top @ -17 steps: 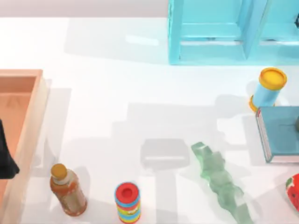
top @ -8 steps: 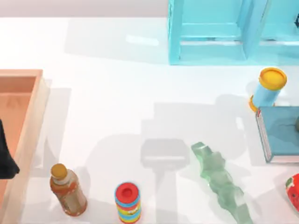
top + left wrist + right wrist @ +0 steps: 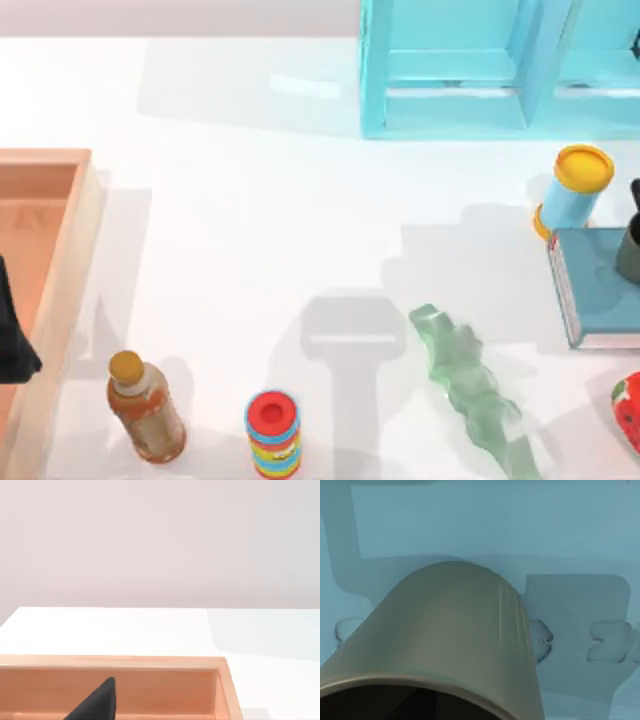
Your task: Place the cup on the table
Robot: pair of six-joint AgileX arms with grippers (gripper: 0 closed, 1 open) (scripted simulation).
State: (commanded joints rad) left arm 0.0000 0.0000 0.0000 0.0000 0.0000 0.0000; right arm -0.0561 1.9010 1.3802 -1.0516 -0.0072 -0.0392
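Cup: one, plain dull grey-olive, matte, no handle (image 3: 630,255); it sits at the desk's far right edge over the blue book, and whether it touches the cover I cannot tell. From the right wrist its rounded wall and dark open mouth (image 3: 445,645) fill the near view, with the blue cover behind it.
Right jaws: a dark part (image 3: 635,195) pokes in just above the cup at the right edge; the jaws themselves are hidden, so I cannot tell whether they pinch the cup or stand spread.
Blue book: one (image 3: 595,285), lying flat at the right.
Blue can: one, yellow lid (image 3: 575,190), just beyond the book's far corner.
Other things, one each: cyan shelf unit (image 3: 450,70), pale green wavy piece (image 3: 470,385), rainbow-striped cylinder (image 3: 272,432), brown bottle (image 3: 145,405), strawberry-red thing (image 3: 628,408), wooden tray (image 3: 55,290).
Desk: glossy white (image 3: 250,220).
Left arm: parked, dark tip (image 3: 12,335) over the tray at the left; jaws hidden.
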